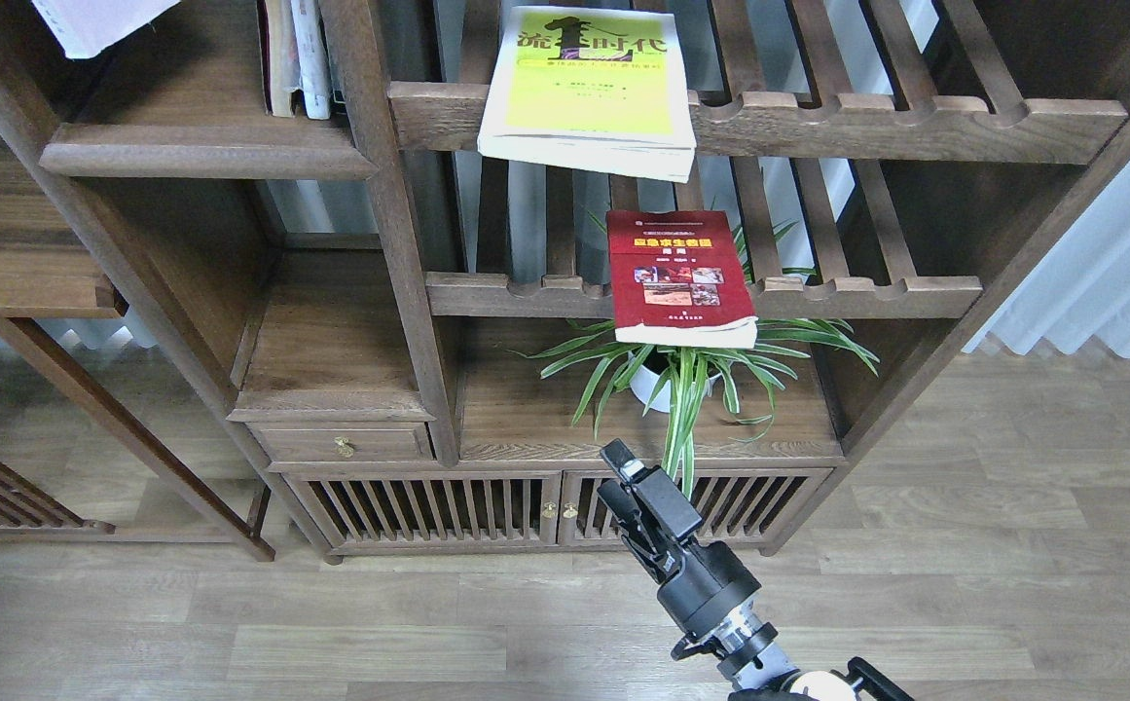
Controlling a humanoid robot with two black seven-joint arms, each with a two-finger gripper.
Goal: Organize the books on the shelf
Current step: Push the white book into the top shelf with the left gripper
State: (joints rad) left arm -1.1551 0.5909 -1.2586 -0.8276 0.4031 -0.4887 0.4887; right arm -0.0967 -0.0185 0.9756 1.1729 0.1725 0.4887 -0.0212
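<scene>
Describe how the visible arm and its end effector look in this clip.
Only one arm shows, entering at the bottom right. Its end effector is matte black and boxy, with a small pale patch near the tip. Behind it sit a rounded black wrist housing, a silver ring and a thin black cable loop.

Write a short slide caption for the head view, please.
Yellow-green book and red book lie on slatted racks; right arm's fingers wait below.

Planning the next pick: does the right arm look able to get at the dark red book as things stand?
Probably yes. The right end effector hangs empty below the dark red book, whose front edge overhangs the slatted rack. Only plant leaves lie between; reach distance can't be judged.
</scene>
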